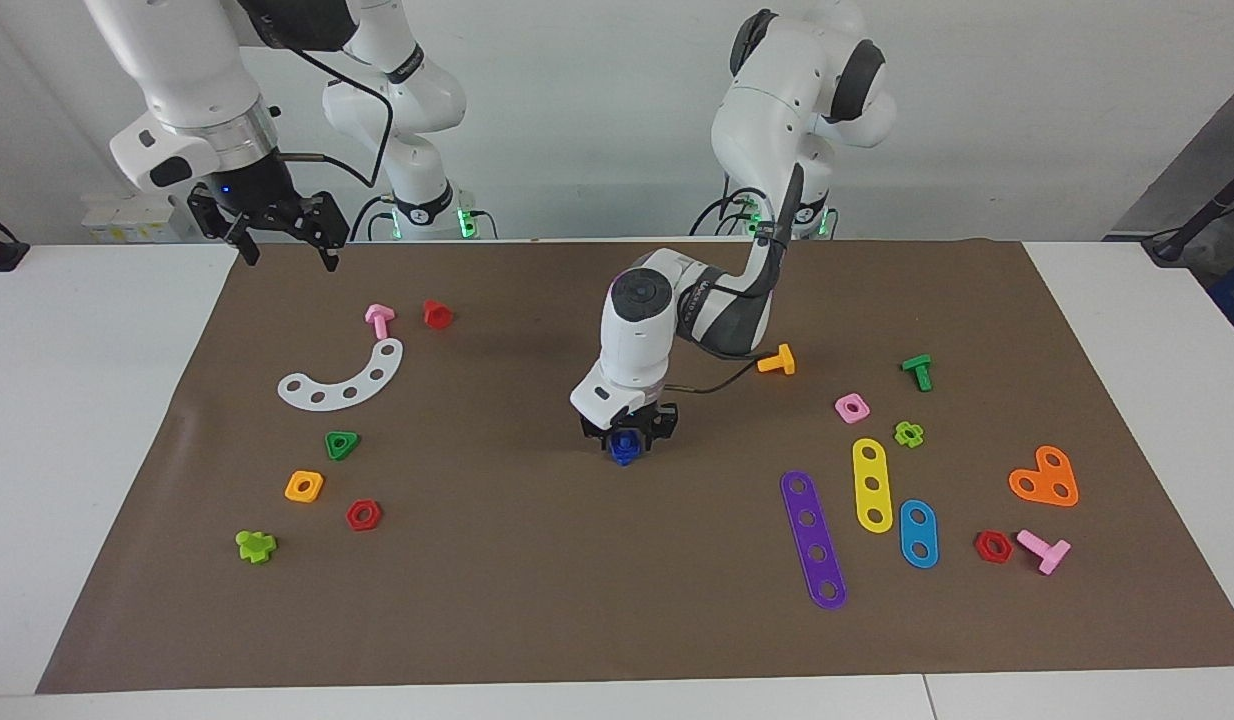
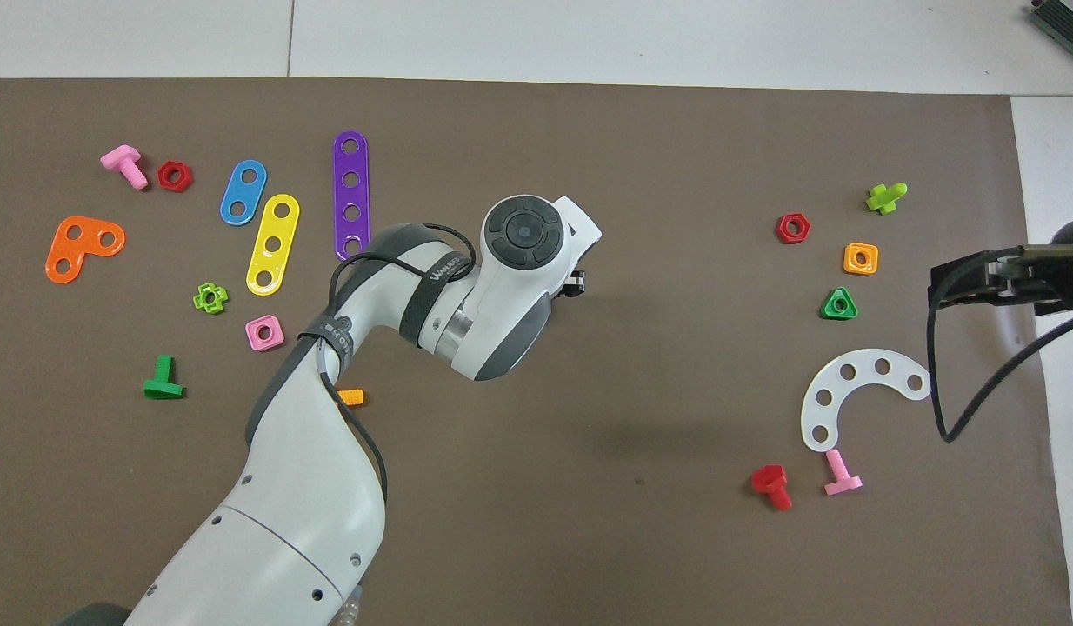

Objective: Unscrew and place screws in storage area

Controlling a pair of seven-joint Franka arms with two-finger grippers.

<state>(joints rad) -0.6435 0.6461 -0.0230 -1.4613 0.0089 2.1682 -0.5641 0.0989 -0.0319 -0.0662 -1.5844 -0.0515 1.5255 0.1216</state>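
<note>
The left gripper [image 1: 627,436] stood low over the dark-blue screw [image 1: 624,450] at the middle of the brown mat [image 1: 537,580], its fingers narrowed around it; whether they gripped it I cannot tell. The right gripper [image 1: 282,240] waited in the air with fingers spread wide, over the mat's edge at the right arm's end. Two pink bolts [image 1: 379,319] [image 1: 1045,549] and two red hex nuts [image 1: 363,514] [image 1: 993,546] lay on the mat.

Counted — seven bolts [image 1: 379,320], six nuts [image 1: 363,514], five flat plates [image 1: 813,540] with holes.
</note>
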